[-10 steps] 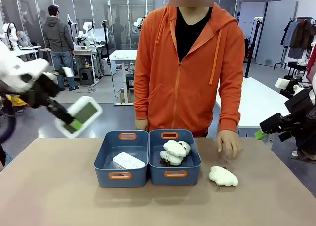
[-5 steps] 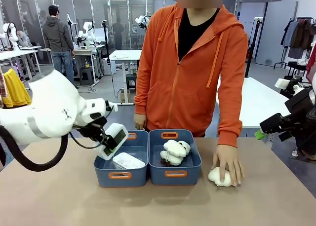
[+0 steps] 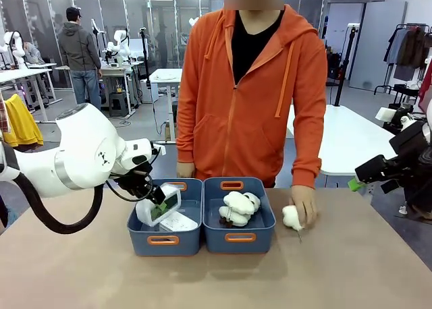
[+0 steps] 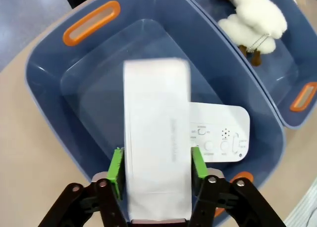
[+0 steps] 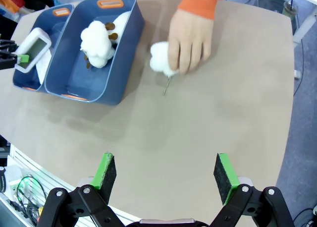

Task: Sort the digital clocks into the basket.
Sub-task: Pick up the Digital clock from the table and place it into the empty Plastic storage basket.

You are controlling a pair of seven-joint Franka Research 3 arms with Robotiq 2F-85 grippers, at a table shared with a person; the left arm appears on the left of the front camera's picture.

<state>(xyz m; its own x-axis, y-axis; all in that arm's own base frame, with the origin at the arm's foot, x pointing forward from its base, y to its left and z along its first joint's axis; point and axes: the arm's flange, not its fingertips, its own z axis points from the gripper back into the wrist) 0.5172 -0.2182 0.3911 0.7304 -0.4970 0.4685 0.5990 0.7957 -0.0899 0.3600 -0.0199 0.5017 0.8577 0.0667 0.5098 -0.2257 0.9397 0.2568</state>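
Note:
A white digital clock (image 3: 160,205) (image 4: 157,138) hangs tilted over the left blue basket (image 3: 164,240) (image 4: 44,88), just above its floor. It stands between the green pads (image 4: 117,168) of my left gripper (image 3: 155,202) (image 4: 157,165) and looks blurred while the fingers are sharp; the jaws stand about as wide as the clock, loosened off it. A second digital clock (image 3: 181,222) (image 4: 223,133) lies flat, back up, inside the same basket. My right gripper (image 3: 356,182) (image 5: 166,172) hovers open and empty high over the table's right side.
The right blue tub (image 3: 239,239) (image 5: 124,63) holds cream plush toys (image 3: 237,206) (image 5: 96,46). A person in an orange hoodie stands at the far edge, one hand (image 3: 305,204) (image 5: 190,38) on another plush toy (image 3: 291,216) (image 5: 159,57) right of the tubs.
My left arm swung in from the left and lowered the clock into the left basket, and its jaws loosened. The person's hand closed on the loose plush and lifted it.

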